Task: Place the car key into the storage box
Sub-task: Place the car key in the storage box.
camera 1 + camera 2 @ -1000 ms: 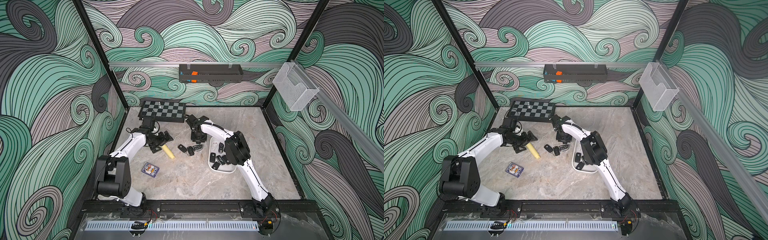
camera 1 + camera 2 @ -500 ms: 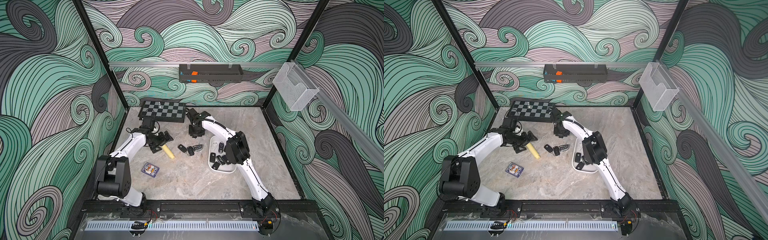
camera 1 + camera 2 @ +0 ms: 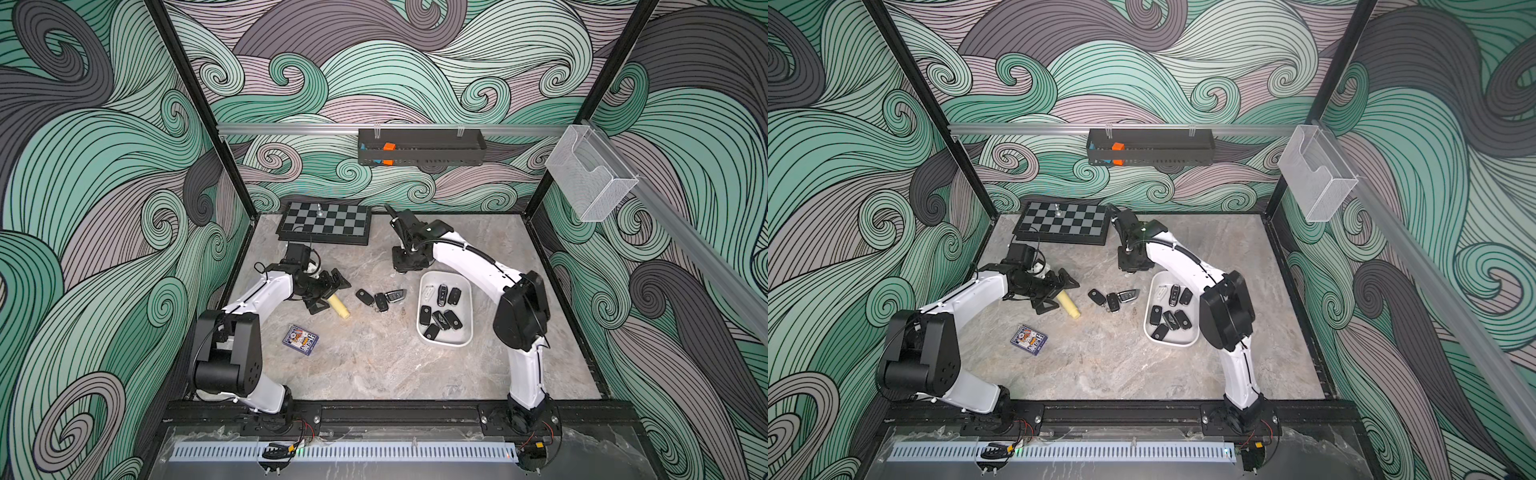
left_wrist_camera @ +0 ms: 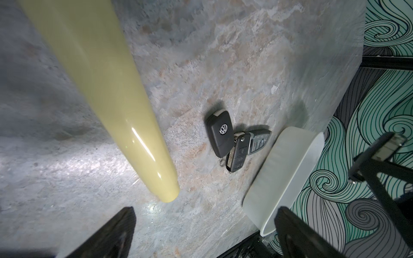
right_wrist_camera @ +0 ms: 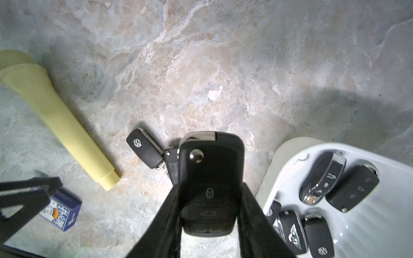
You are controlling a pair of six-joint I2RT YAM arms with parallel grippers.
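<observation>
Right wrist view: your right gripper [image 5: 210, 185] pinches the car key [image 5: 210, 165] by its long sides, just outside the storage box [image 5: 297, 140] rim, likely so it drops in flat. Your left gripper [image 3: 330, 293] gapes empty, well apart from the box.

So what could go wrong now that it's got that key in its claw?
The right gripper pinches the black key only by its button end, so it might tilt or slip out onto the table by the loose keys. The white box already holds several other keys, so a released key could land on them or clip the rim and bounce out.
</observation>
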